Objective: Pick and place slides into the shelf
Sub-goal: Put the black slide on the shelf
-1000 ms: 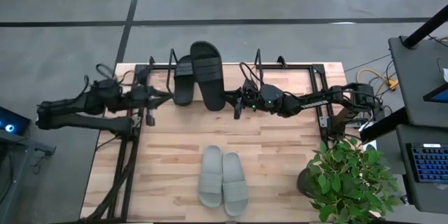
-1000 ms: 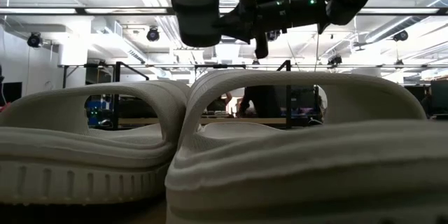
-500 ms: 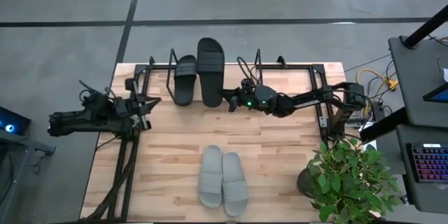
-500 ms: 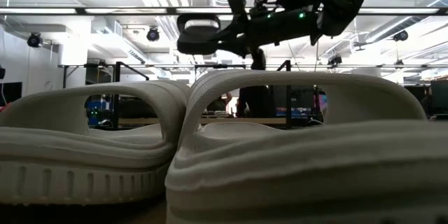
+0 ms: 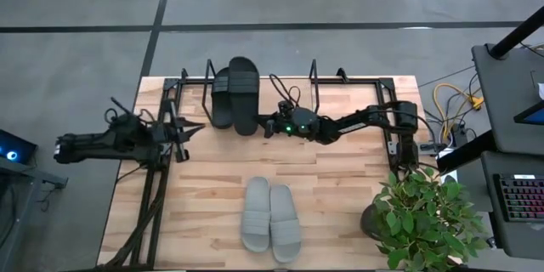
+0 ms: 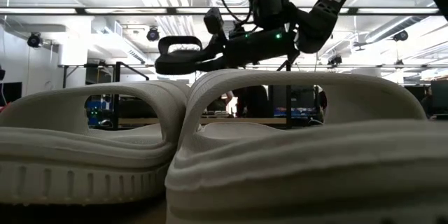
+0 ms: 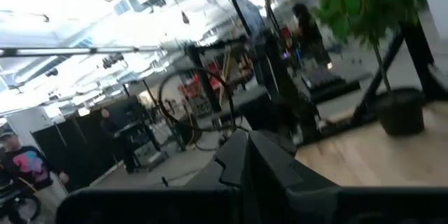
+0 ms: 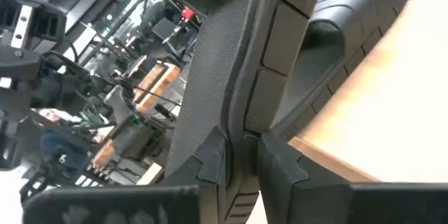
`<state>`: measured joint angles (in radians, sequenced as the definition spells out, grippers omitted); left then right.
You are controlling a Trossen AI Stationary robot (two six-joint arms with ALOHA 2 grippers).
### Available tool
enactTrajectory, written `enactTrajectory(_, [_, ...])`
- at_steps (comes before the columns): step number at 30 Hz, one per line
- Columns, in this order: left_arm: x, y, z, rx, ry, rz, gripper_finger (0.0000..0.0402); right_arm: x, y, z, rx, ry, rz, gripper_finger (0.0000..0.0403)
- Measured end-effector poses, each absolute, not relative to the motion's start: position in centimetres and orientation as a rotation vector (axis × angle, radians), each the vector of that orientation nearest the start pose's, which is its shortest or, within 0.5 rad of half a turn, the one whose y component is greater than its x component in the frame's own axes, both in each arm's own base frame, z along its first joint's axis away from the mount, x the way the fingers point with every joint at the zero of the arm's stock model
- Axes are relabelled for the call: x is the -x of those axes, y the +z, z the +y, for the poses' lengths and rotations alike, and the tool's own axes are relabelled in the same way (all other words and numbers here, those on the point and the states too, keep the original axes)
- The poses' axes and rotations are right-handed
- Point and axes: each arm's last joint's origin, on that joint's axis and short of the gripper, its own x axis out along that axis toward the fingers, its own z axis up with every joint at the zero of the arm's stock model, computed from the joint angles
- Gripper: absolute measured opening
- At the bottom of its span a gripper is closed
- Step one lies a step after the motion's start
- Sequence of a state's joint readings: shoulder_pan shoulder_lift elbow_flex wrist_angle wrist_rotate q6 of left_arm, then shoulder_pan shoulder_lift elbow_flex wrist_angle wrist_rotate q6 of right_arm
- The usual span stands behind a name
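the shelf (image 5: 387, 110) stands along the far edge of the counter (image 5: 204, 195). one black slide (image 5: 223, 95) sits in the shelf at its left end. the second black slide (image 5: 244, 93) lies just beside it, overlapping it, and the right claw (image 5: 265, 124) is clamped on its near end; the low view shows that slide (image 6: 180, 54) in the air, roughly level. the left claw (image 5: 189, 127) is closed on nothing, near the shelf's left end. the two grey slides (image 5: 270, 214) lie side by side on the counter's near part, outside the shelf.
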<state>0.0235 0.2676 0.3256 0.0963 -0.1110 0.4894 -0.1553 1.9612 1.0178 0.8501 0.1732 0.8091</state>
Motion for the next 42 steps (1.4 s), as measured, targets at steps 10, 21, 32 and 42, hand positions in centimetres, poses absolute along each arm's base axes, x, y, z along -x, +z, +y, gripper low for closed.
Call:
enactTrajectory(10, [-12.1,26.2,0.8,-0.498,0.224,0.004,0.0,-40.1,16.7,-7.0,-0.848,-0.412,-0.049,0.0045])
enactTrajectory(21, [-12.2,26.3,0.8,-0.473,0.224,0.003,0.0,-39.6,15.5,-7.5,-0.884,-0.523,-0.005,0.0045])
enactTrajectory(32, [-11.9,26.5,0.8,-0.47,0.228,-0.017,0.0,-39.4,14.9,-8.1,-0.98,-0.551,0.014,0.0045])
enactTrajectory(42, [-11.6,26.7,0.8,-0.472,0.233,-0.036,0.0,-39.1,14.6,-9.6,-1.045,-0.581,-0.009,0.0045])
